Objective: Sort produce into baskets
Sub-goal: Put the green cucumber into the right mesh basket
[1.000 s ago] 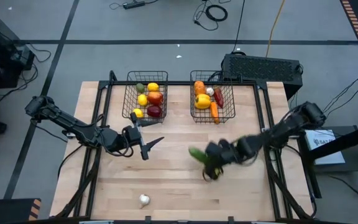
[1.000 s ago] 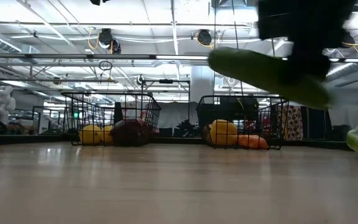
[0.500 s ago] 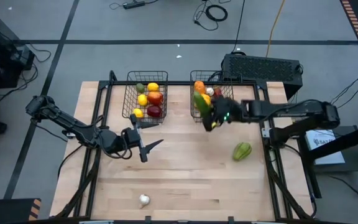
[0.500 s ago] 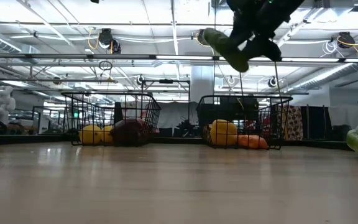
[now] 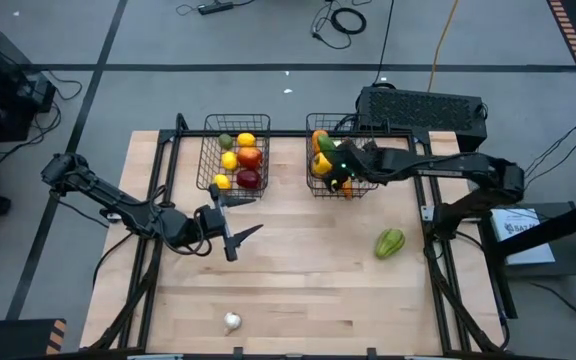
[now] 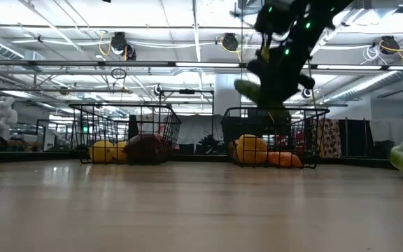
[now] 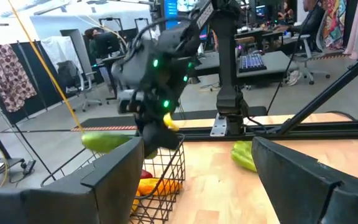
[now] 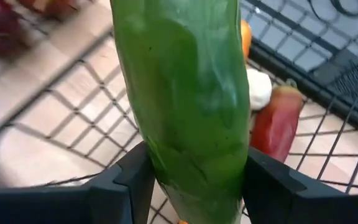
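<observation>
My right gripper is shut on a green cucumber just above the right wire basket, which holds a yellow pepper, a carrot, a red chilli and a white garlic. The left basket holds lemons, red apples and a lime. My left gripper is open and empty over the table's left middle. A green pepper and a white garlic lie on the table. My right gripper pinches the cucumber's two sides between its two fingers, which lie across it. The cucumber is lifted clear and sticks out past the fingers over the basket, tilted in the low view with its left end higher.
A black metal frame runs along the table's sides and far edge. A black box stands behind the right basket. Bare wood lies between the baskets and the near edge.
My right gripper has carried the cucumber from the table's right middle toward the far edge, until it is over the right basket, and has risen a little. The cucumber has turned with it. The green pepper that the arm covered now shows on the table.
</observation>
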You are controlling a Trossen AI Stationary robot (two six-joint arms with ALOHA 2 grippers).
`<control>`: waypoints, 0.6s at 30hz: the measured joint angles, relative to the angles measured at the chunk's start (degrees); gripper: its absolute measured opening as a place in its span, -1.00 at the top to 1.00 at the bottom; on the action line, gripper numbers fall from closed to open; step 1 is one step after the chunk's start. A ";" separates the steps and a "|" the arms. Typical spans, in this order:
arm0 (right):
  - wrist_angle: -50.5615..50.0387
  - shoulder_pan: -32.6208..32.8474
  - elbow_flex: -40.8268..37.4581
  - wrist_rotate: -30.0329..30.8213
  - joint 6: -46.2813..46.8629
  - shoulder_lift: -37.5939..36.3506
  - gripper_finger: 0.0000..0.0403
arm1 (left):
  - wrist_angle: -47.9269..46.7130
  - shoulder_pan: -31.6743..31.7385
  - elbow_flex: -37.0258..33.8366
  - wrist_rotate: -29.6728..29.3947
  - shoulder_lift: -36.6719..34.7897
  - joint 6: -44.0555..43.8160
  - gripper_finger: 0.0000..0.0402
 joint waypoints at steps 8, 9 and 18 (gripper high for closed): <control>-0.20 -4.57 -0.02 1.70 5.44 6.60 0.08 | 0.06 0.00 0.00 0.00 0.00 -0.01 -0.52; -0.42 -5.04 -0.02 1.66 5.71 7.01 0.08 | 0.06 0.00 0.00 0.00 0.00 -0.01 -0.52; -3.39 -5.79 -0.02 1.13 3.88 7.21 -0.19 | 0.04 0.00 0.00 0.00 0.00 -0.02 -0.52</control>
